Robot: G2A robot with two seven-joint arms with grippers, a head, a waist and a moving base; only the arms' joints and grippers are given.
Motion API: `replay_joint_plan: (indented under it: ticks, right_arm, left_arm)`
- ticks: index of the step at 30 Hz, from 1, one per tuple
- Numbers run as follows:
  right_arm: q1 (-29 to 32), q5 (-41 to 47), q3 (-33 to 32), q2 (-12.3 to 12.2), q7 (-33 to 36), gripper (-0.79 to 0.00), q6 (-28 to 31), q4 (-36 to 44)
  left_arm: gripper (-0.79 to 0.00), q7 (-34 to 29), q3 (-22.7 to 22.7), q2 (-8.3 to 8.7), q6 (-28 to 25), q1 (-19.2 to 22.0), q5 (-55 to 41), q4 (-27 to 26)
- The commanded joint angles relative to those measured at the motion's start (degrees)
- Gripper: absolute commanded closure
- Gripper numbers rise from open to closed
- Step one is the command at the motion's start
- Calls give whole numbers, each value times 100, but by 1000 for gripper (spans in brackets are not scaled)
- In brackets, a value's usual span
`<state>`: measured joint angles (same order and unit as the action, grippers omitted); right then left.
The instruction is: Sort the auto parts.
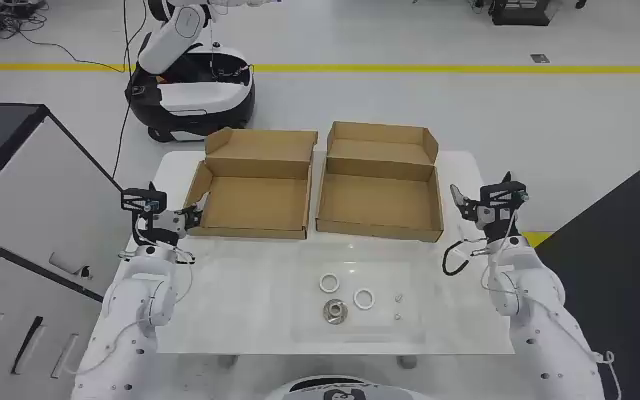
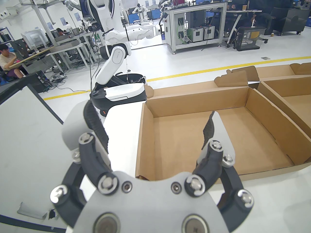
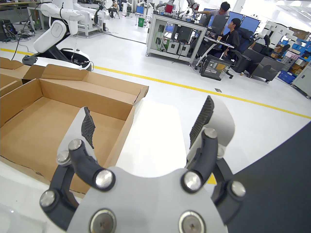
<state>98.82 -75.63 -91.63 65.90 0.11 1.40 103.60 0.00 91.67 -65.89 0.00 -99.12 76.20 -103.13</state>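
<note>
Nearest the front edge of the white table (image 1: 240, 300) lie a grey round metal part (image 1: 333, 312), a white plastic ring (image 1: 329, 283) and a second white ring (image 1: 364, 298): probably light, stiff, slippery, best pinched across the rim. Left gripper (image 2: 150, 112) and right gripper (image 3: 147, 105) hang open at the table's side edges.

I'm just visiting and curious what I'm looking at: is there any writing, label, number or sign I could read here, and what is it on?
None can be read.
Left cardboard box: plain, no print.
Right cardboard box: plain, no print.
White rings and metal part: no marks that show.
Small floor plate: too small to read.
</note>
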Motion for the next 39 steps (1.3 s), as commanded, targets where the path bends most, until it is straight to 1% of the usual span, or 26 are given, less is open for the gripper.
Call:
replay_joint_plan:
  ticks: [1, 5, 9, 14, 18, 21, 28, 32, 34, 39]
  right_arm:
    - [-31, 79, -22, -8, 77, -785, 255, 78]
    - [-152, 393, -155, -38, 440, -785, 868, 248]
    - [-332, 910, -287, -77, 1058, -785, 1566, 459]
    - [-631, 1621, -440, -148, 2054, -785, 2462, 708]
    - [-870, 2158, -529, -226, 2983, -785, 3170, 825]
    - [-1080, 2490, -610, -288, 3594, -785, 3507, 915]
    - [-1517, 3357, -507, -432, 4981, -785, 4096, 1011]
    - [-1817, 3959, -350, -529, 5845, -785, 4283, 1041]
    - [-1967, 4189, -190, -595, 6104, -785, 4174, 1107]
    - [-2288, 4447, 314, -877, 6393, -785, 3886, 1262]
  left_arm:
    - [-785, 0, 0, 0, 0, 0, 0, 0]
    - [-785, 0, 0, 0, 0, 0, 0, 0]
    - [-785, 0, 0, 0, 0, 0, 0, 0]
    - [-785, 0, 0, 0, 0, 0, 0, 0]
    - [-785, 0, 0, 0, 0, 0, 0, 0]
    - [-785, 0, 0, 0, 0, 0, 0, 0]
    - [-785, 0, 0, 0, 0, 0, 0, 0]
    - [-785, 0, 0, 0, 0, 0, 0, 0]
    - [-785, 0, 0, 0, 0, 0, 0, 0]
    - [-785, 0, 0, 0, 0, 0, 0, 0]
